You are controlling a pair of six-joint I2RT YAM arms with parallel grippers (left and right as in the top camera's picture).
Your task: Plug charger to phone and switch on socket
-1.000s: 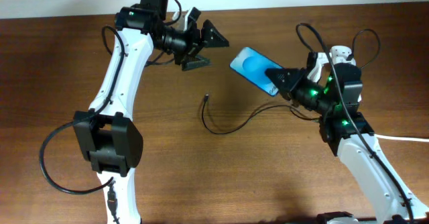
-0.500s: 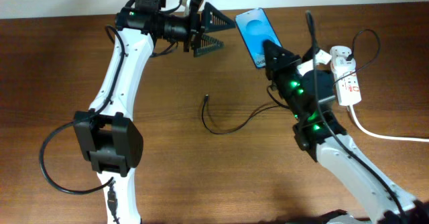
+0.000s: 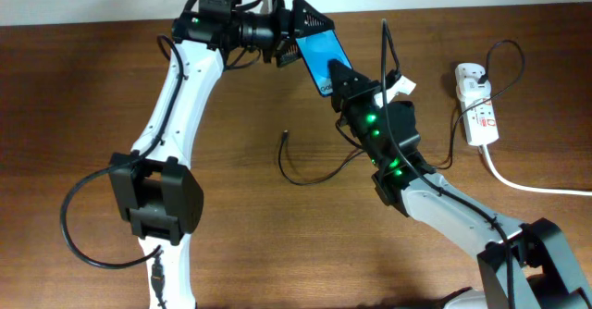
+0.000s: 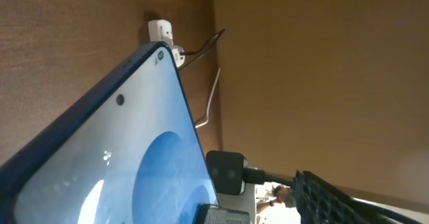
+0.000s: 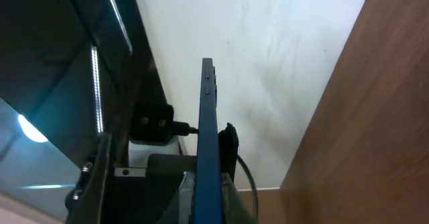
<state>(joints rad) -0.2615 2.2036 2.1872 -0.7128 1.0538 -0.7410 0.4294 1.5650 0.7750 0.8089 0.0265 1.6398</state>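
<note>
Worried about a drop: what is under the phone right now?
The right claw grips the phone's lower end. The patch of table directly beneath is covered by both, so nothing there can be seen.

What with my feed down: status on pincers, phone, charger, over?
Right pincer shut on phone, off the table. Left pincer open beside it. Charger plugged into socket, phone end loose on table. No obstruction seen.

The table (image 3: 74, 96) is brown wood, matt, with a fine grain. The phone (image 3: 316, 52) has a glossy glass screen, smooth and bright, set in a dark, slightly shiny frame. At the right of the overhead view, the socket (image 3: 477, 115) is smooth white plastic. The charger (image 3: 310, 181) looks like dull black rubbery cable. The left arm (image 3: 176, 96) wears smooth white plastic shells and matt black joints.
</note>
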